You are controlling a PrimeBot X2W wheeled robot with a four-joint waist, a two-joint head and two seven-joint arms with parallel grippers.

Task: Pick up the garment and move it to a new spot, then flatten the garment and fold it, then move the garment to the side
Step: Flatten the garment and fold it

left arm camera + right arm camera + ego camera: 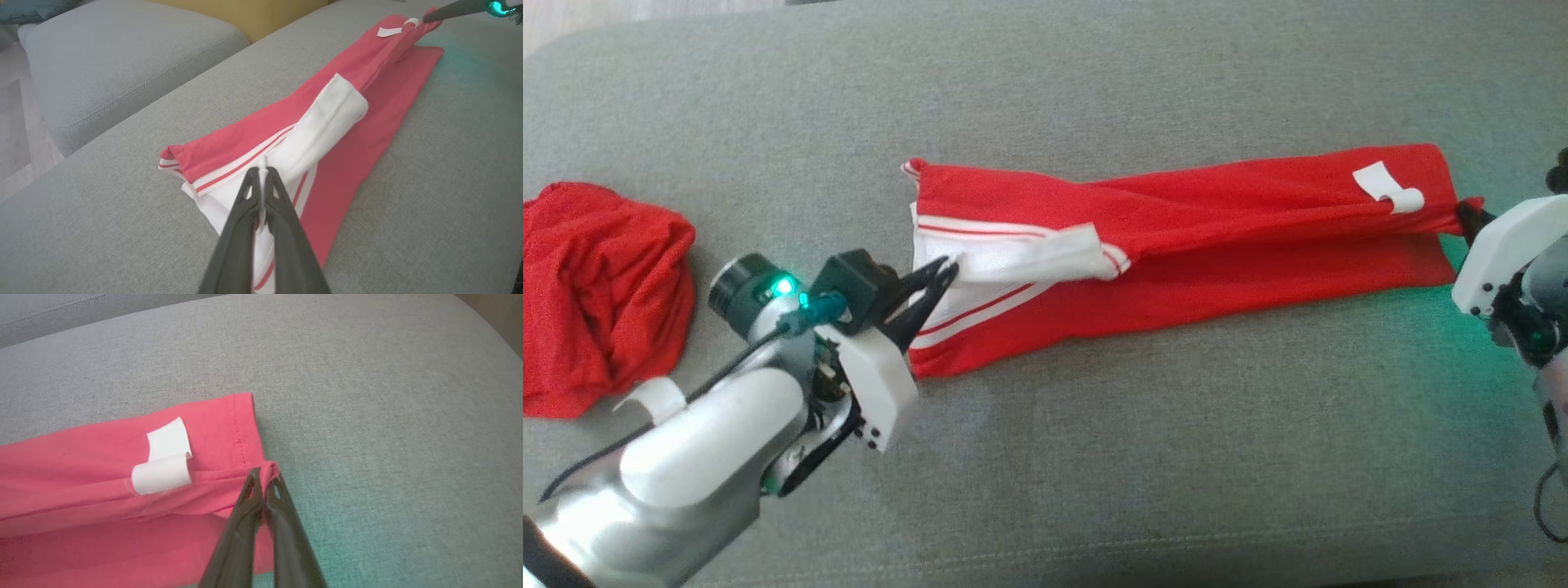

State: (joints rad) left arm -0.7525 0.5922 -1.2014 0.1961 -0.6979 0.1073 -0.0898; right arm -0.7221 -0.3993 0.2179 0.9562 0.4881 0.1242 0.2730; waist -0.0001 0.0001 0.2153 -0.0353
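On the grey sofa cushion (1094, 457) the red-and-white jersey (1217, 237) lies from centre out to 3 o'clock in head view, long axis running 9-to-3. L gripper (943, 273) has its jaws pressed together on the white sleeve (1021, 257) edge at the 9 o'clock end. R gripper (1466, 214) pinches the red hem corner at the 3 o'clock end, just past the white label (1388, 188). So cloth lies toward 3 from L jaws and toward 9 from R jaws, each arm nearest its own end. Next move prob. needs both ends lifted together across that axis, w/ the span kept taut. A crumpled red cloth (600, 294) sits well apart at 9.
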